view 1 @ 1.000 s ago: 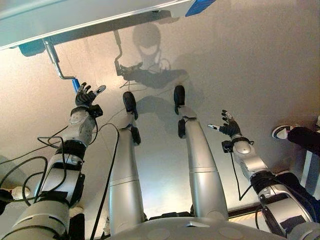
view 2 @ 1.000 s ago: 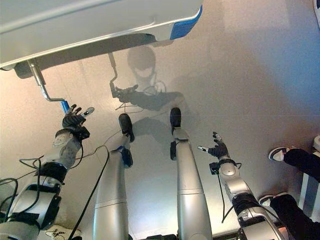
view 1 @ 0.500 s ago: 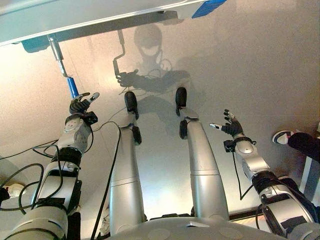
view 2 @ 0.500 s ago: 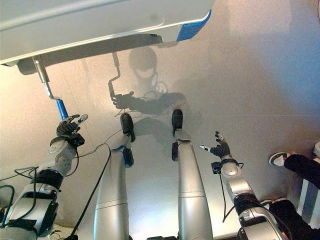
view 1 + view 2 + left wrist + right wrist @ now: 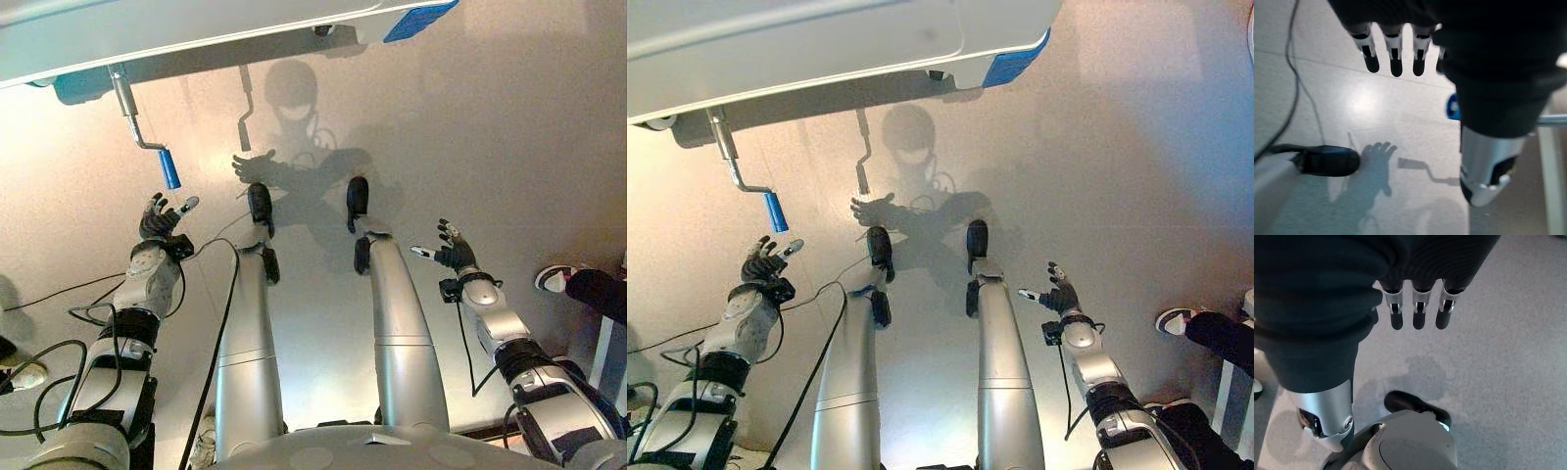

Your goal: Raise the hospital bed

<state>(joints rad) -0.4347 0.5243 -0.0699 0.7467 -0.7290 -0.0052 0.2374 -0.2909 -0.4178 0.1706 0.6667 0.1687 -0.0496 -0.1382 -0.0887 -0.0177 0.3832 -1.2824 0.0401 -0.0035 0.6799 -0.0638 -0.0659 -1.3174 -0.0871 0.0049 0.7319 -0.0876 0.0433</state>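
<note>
1. The left hand (image 5: 157, 219) hangs with fingers spread and relaxed, holding nothing; it sits just below the crank handle's blue grip (image 5: 168, 168), near it but apart.
2. The crank handle (image 5: 743, 166) is a bent metal rod that drops from under the hospital bed (image 5: 823, 44) at about 11 o'clock in the eye views, with the blue grip at its lower end. In the left wrist view the blue grip (image 5: 1451, 105) peeks out beside the thumb, not enclosed by the fingers.
3. The hospital bed's pale frame runs across the 12 o'clock edge, with a blue corner cap (image 5: 421, 18) toward 1 o'clock.
4. The right hand (image 5: 453, 250) shows at about 4 o'clock over the bare floor (image 5: 509, 137), fingers spread, empty and well apart from the bed.
5. A person's shoe (image 5: 554, 279) shows at 3 o'clock.
6. Judged from this: cranking is not under way, since no hand grips the handle. What is left is to close the left hand on the blue grip and turn it.
</note>
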